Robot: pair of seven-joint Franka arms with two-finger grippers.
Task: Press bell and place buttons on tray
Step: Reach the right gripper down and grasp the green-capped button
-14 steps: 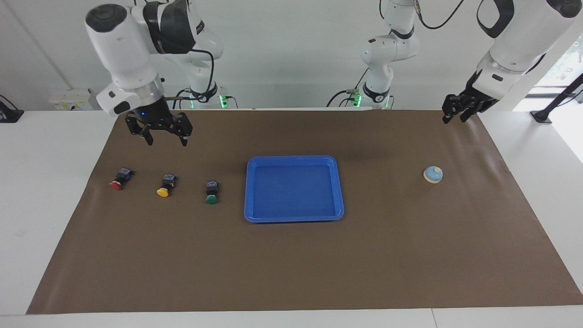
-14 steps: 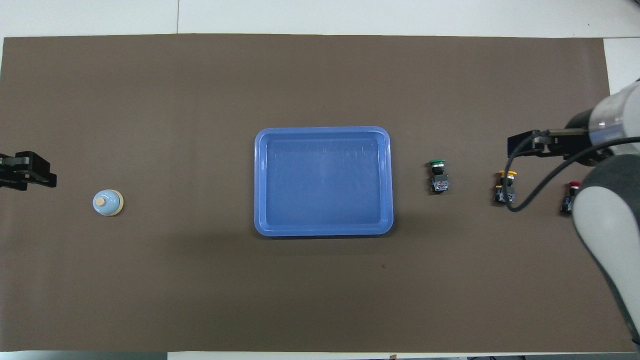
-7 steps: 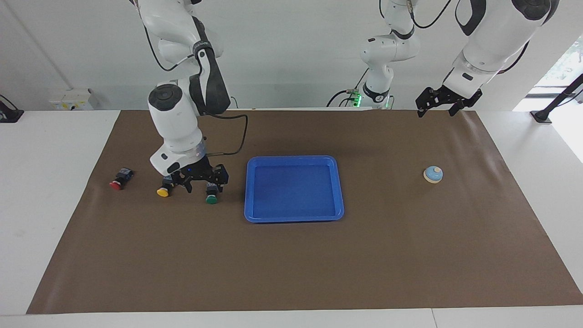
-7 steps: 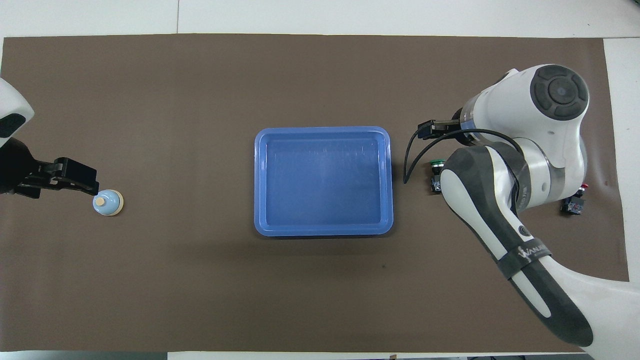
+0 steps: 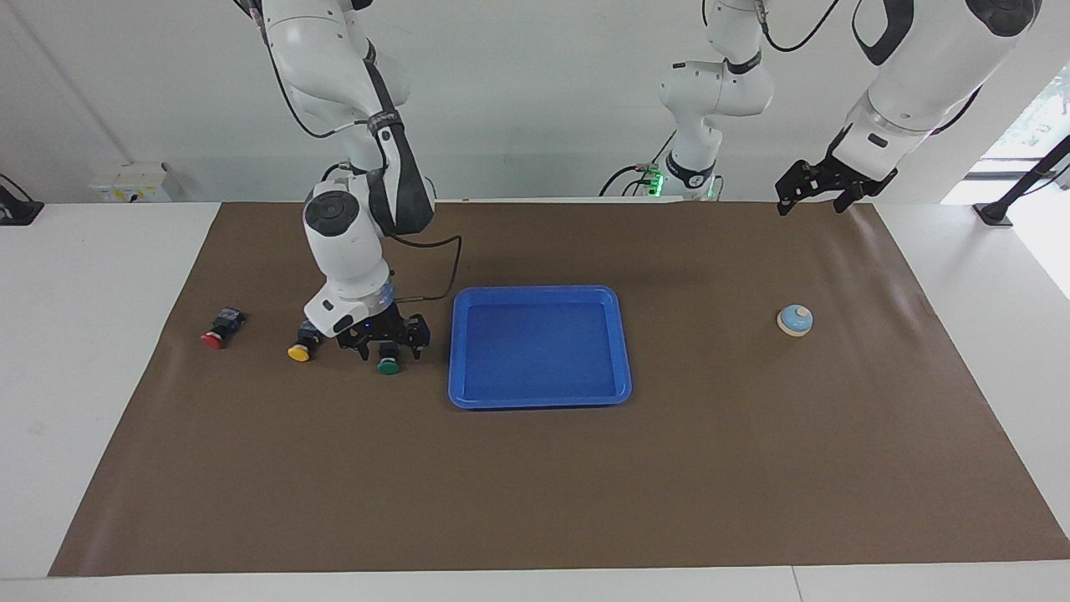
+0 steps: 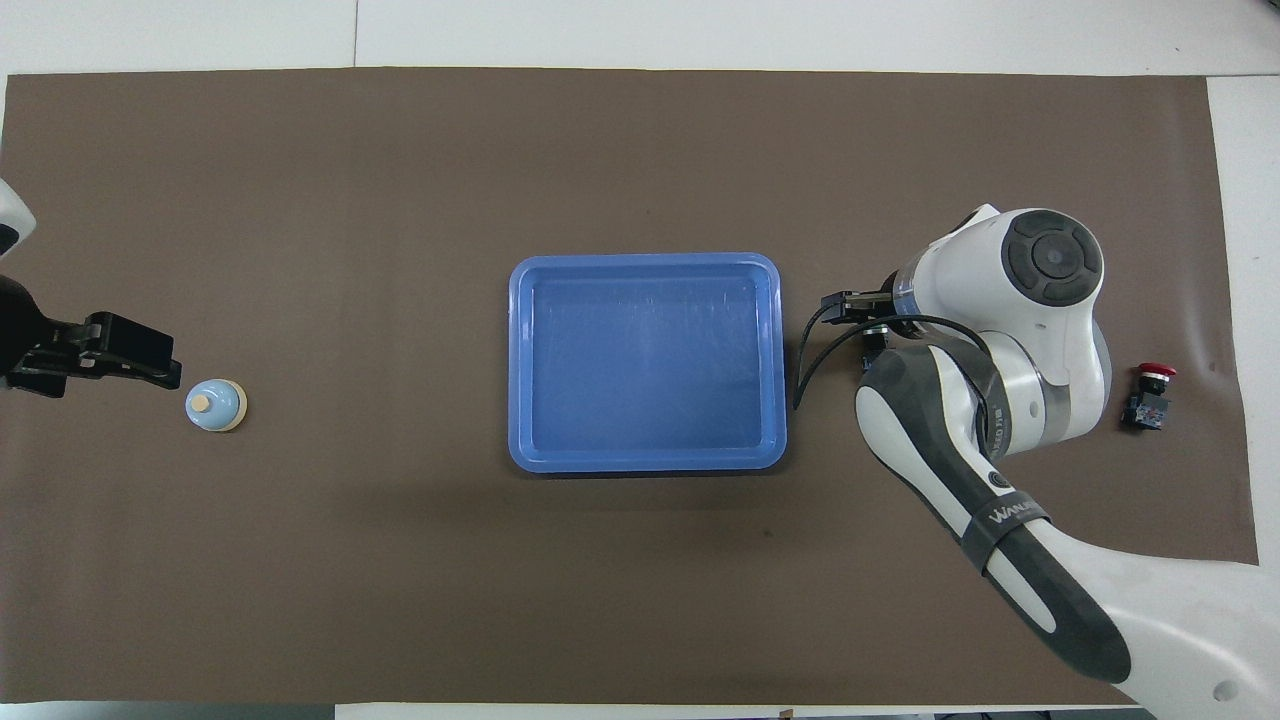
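Right hand [image 5: 389, 349] is coming down above the green button [image 5: 388, 365], fingers spread; they don't touch it yet, and the button lies on the mat [image 5: 535, 468], not lifted. In the overhead view the right arm covers most of that button, and the yellow one too. Green button lies just beside the tray [image 5: 623, 351], toward the right arm's end of the desk [image 5: 84, 351]. Yellow button [image 5: 298, 352] is next along, near the green, just beside the right hand's wrist. Red button [image 5: 213, 339] lies further toward that end, apart from the other two, clear of the arm in both views. All 3 lie on their sides in a rough row, caps pointing away from the robots. Tray is blue, rectangular, flat on the mat at about mid-desk, w/ nothing in it. Bell [image 5: 795, 319] sits upright on the mat toward the left arm's end, well apart from the tray, cream knob on top. Left hand [image 5: 809, 194] hangs in the air over the mat, at the left arm's end, fingers spread, holding nothing; from above it looks close to the bell, but the facing view shows it well clear of it. Brown mat covers most of the white desk.
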